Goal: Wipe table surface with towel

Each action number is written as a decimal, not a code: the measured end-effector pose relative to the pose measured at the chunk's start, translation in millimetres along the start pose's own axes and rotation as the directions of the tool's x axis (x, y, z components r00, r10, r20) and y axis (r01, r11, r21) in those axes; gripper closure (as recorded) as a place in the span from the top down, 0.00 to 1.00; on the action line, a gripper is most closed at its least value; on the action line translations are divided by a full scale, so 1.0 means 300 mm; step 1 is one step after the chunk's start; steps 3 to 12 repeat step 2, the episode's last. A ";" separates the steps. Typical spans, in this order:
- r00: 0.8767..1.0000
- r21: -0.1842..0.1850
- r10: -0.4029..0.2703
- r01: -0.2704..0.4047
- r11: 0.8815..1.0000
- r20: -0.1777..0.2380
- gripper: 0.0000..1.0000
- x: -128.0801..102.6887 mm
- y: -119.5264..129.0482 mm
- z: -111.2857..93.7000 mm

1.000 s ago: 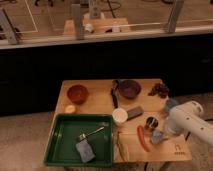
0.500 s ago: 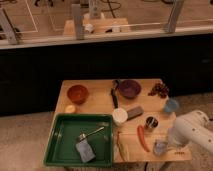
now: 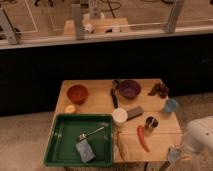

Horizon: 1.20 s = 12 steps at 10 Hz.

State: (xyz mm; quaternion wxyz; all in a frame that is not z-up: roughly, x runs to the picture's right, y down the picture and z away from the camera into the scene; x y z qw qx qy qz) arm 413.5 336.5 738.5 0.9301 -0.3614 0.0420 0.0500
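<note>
The table (image 3: pixel 100 107) is a light tan wooden top with plank lines. My white arm (image 3: pixel 200 137) comes in from the lower right. Its gripper (image 3: pixel 175 152) is low at the table's front right corner. A small grey-blue wrinkled towel (image 3: pixel 173 155) shows right at the gripper's end, at the table's edge. The gripper holds it.
A green tray (image 3: pixel 57 142) at the front left holds a grey-blue block (image 3: pixel 85 151) and a spoon (image 3: pixel 92 133). On the table stand an orange bowl (image 3: pixel 77 93), purple bowl (image 3: pixel 129 88), white cup (image 3: pixel 120 116), dark bar (image 3: pixel 134 113), metal cup (image 3: pixel 151 123), red chili (image 3: pixel 143 137) and blue cup (image 3: pixel 171 105).
My arm has drawn back from over the table's right side toward the front right corner and stayed at about the same height. The things on the table have stayed put.
</note>
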 end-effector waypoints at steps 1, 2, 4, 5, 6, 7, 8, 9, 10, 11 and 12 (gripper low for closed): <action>1.000 0.000 0.028 -0.028 1.000 -0.008 0.04 0.032 -0.013 0.009; 0.999 0.006 0.051 -0.051 0.999 -0.013 0.04 0.049 -0.041 0.012; 0.999 0.006 0.051 -0.051 0.999 -0.013 0.04 0.049 -0.041 0.012; 0.999 0.006 0.051 -0.051 0.999 -0.013 0.04 0.049 -0.041 0.012; 0.999 0.006 0.051 -0.051 0.999 -0.013 0.04 0.049 -0.041 0.012; 0.999 0.006 0.051 -0.051 0.999 -0.013 0.04 0.049 -0.041 0.012; 0.999 0.006 0.051 -0.051 0.999 -0.013 0.04 0.049 -0.041 0.012; 0.999 0.006 0.051 -0.051 0.999 -0.013 0.04 0.049 -0.041 0.012; 0.999 0.006 0.051 -0.051 0.999 -0.013 0.04 0.049 -0.041 0.012; 0.999 0.006 0.051 -0.051 0.999 -0.013 0.04 0.049 -0.041 0.012; 0.999 0.006 0.051 -0.051 0.999 -0.013 0.04 0.049 -0.041 0.012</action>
